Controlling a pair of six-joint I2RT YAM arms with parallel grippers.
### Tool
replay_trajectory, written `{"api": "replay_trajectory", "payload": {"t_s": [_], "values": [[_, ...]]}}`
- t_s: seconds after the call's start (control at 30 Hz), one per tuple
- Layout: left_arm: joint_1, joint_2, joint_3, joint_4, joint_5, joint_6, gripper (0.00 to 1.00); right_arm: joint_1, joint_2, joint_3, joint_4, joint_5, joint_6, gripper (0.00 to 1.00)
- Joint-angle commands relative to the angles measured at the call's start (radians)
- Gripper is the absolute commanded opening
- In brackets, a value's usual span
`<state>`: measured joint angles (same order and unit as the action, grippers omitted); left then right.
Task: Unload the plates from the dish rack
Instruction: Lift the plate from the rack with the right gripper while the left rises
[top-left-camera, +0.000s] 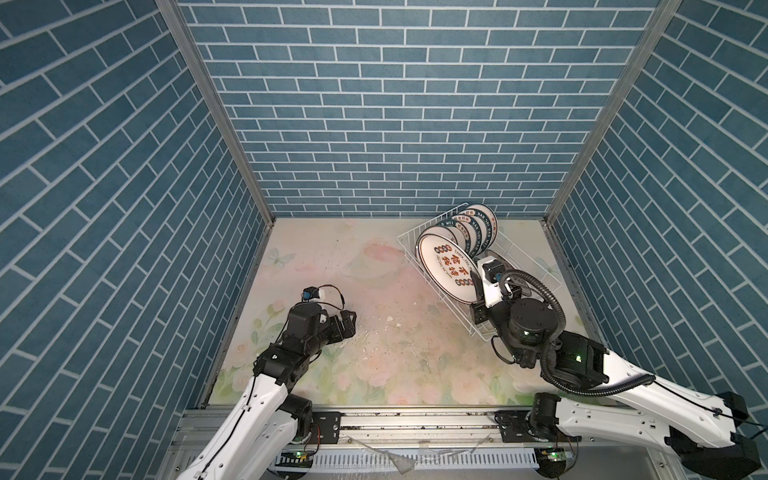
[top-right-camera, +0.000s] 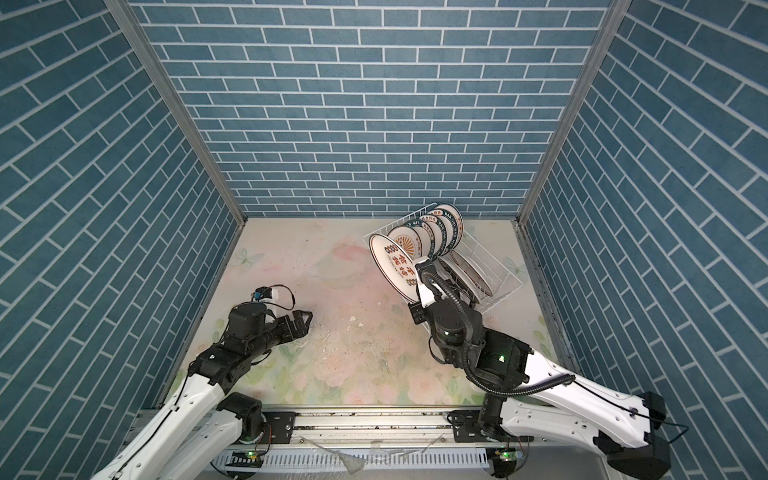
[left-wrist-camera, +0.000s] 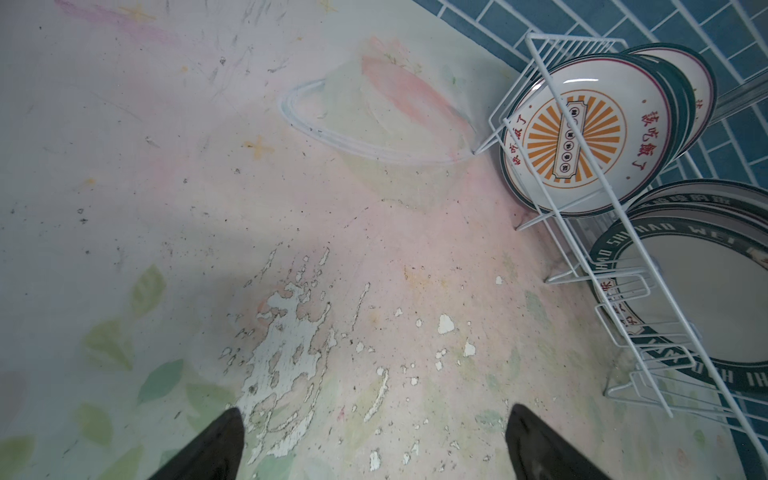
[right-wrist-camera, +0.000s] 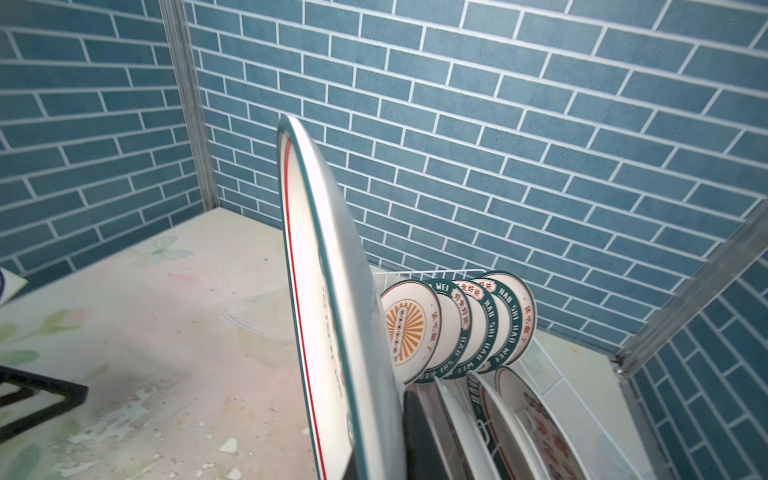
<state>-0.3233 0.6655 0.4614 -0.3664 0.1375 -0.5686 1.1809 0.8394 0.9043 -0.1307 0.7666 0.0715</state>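
Right, the floral-printed desk (top-left-camera: 353, 291) fills my whole workspace, its print flaked off toward the middle. The dish rack (top-left-camera: 513, 249) sits askew in the desk's far right corner, one short end close to the back edge. Inside it a row of plates (top-left-camera: 478, 226) stands upright at that far end, the sunburst plate (left-wrist-camera: 577, 137) frontmost, and a few more plates (top-right-camera: 465, 270) lean over in the nearer half, though I cannot count those. One large plate with red characters (top-left-camera: 446, 268) is held tilted above the rack's near left side, its face turned toward the desk's left edge. My right tool (right-wrist-camera: 382, 453) is clamped on that plate's lower rim, a dark finger showing on either side of it in the right wrist view. My left tool (left-wrist-camera: 376, 415) hangs over the worn patch toward the desk's left edge, fingers spread wide with nothing between them.
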Motion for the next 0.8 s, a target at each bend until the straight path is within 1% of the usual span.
{"api": "replay_trajectory", "payload": {"t_s": [0.0,0.1,0.17,0.27,0.37,0.47,0.57,0.77], "values": [[-0.003,-0.021,-0.004,0.038,0.048,-0.026,0.99,-0.023,-0.016,-0.069,0.141,-0.081,0.207,0.0],[-0.003,-0.059,-0.014,0.056,0.064,-0.032,0.99,-0.064,0.004,-0.099,0.158,-0.14,0.321,0.0],[-0.003,-0.076,-0.026,0.081,0.08,-0.034,0.99,-0.111,0.029,-0.108,0.166,-0.227,0.412,0.0],[-0.003,-0.116,-0.059,0.138,0.118,-0.034,0.99,-0.179,0.082,-0.091,0.133,-0.352,0.551,0.0],[-0.003,-0.157,-0.094,0.178,0.134,-0.038,0.99,-0.235,0.133,-0.09,0.154,-0.484,0.653,0.0],[-0.004,-0.17,-0.112,0.205,0.16,-0.039,0.99,-0.278,0.186,-0.094,0.189,-0.59,0.728,0.0],[-0.003,-0.15,-0.119,0.24,0.186,-0.054,0.99,-0.313,0.242,-0.114,0.259,-0.695,0.793,0.0],[-0.004,-0.054,-0.151,0.418,0.253,-0.118,0.99,-0.335,0.364,-0.139,0.411,-0.81,0.875,0.0]]}}
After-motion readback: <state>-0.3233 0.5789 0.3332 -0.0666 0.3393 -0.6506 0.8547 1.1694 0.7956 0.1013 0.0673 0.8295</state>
